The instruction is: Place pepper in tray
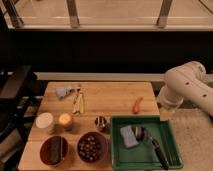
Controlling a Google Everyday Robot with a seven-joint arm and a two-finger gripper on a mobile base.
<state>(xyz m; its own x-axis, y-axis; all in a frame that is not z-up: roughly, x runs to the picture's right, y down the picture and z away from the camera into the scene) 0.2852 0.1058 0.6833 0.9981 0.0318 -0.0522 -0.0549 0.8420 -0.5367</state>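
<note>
The pepper (137,104) is a small orange-red chili lying on the wooden table (110,100), right of its middle and just behind the tray. The green tray (116,145) sits at the table's front right and holds a grey-blue sponge (128,136) and a black-handled utensil (154,146). My white arm (186,86) reaches in from the right. My gripper (166,111) hangs at the arm's lower end, beside the table's right edge, to the right of the pepper and apart from it.
Two dark red bowls (54,150) (91,146) stand at the front left. Behind them are a white round container (44,121), an orange-topped candle (65,120) and a small metal cup (101,122). A grey cloth (64,91) and wooden utensils (78,100) lie at the back left. A black chair (15,90) stands to the left.
</note>
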